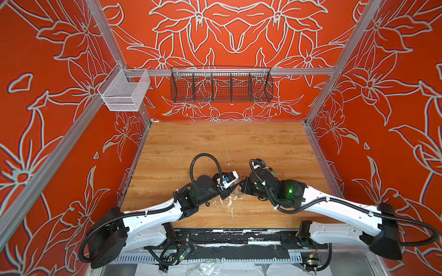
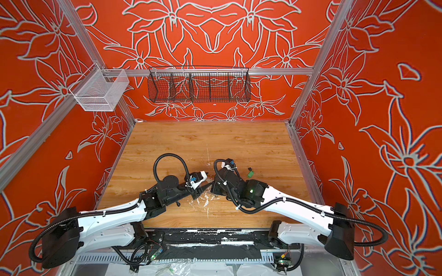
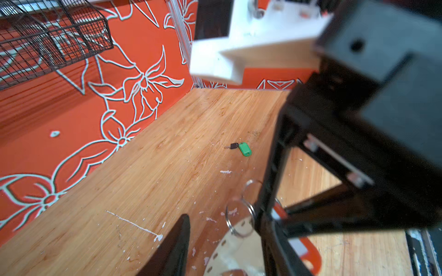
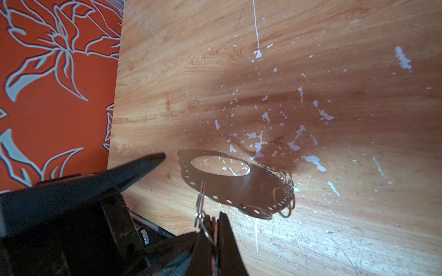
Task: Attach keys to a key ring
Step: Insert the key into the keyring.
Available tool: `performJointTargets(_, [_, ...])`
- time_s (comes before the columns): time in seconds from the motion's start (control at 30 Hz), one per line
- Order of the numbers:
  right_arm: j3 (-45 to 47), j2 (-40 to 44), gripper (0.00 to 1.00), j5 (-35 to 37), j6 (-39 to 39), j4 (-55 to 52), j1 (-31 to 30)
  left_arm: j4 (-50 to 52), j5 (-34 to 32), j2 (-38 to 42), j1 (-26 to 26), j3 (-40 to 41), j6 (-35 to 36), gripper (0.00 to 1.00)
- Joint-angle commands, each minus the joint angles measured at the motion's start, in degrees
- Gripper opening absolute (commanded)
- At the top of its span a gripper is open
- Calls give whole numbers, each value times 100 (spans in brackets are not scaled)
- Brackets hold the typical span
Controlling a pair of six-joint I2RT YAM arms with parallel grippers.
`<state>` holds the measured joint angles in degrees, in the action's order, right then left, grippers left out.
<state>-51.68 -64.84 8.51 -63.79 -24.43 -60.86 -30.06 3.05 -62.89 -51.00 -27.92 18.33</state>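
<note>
The key ring (image 4: 239, 188), a flat grey oval hoop with holes along its rim, hangs tilted just above the wood. A bunch of wire split rings (image 4: 284, 188) dangles at its far end. My right gripper (image 4: 212, 219) is shut on one split ring and on the orange-red key's tag (image 3: 311, 253); that ring passes through a rim hole. My left gripper (image 3: 224, 239) stands open, its jaws apart on either side of the hoop (image 3: 239, 243), and the one finger (image 3: 174, 246) in clear view is not touching it. The green key (image 3: 244, 149) lies alone on the table (image 2: 250, 173), behind the right wrist.
White paint flecks (image 4: 258, 143) cover the wood under the grippers. A black wire basket (image 1: 221, 87) hangs on the back rail and a white mesh basket (image 1: 124, 92) on the left rail. Orange flowered walls and aluminium posts close in the table on three sides.
</note>
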Motion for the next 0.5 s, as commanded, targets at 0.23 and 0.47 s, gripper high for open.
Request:
performJointTargets(0.23, [-105,-109,0,-315,208,315,-57,144,21,-135,-25,-327,249,38])
performJointTargets(0.47, [-45,-22,0,-149,170,283,-57,381,-37,62,-19,-199,298,40])
